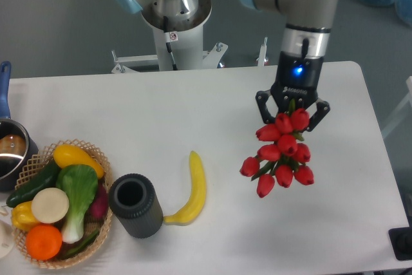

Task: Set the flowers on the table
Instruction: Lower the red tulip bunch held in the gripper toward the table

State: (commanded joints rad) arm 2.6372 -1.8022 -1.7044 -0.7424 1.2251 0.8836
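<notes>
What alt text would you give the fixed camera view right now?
A robot arm's gripper holds a bunch of red tulips, the flowers, over the right side of a white table, its fingers around the stem end. To the left lie a banana, a dark cylinder and a basket of vegetables.

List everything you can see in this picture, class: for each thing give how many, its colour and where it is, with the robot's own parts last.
flowers: one bunch, red buds, held over the table's right half
table: one, white, fills the lower two thirds of the view
banana: one, yellow, table centre
cup: one, dark grey, left of the banana
basket: one, tan wicker, front left, holding mixed vegetables and fruit
pot: one, metal with blue handle, left edge
arm: one, grey and blue, top right
tool: one, black, shut on the flowers
</notes>
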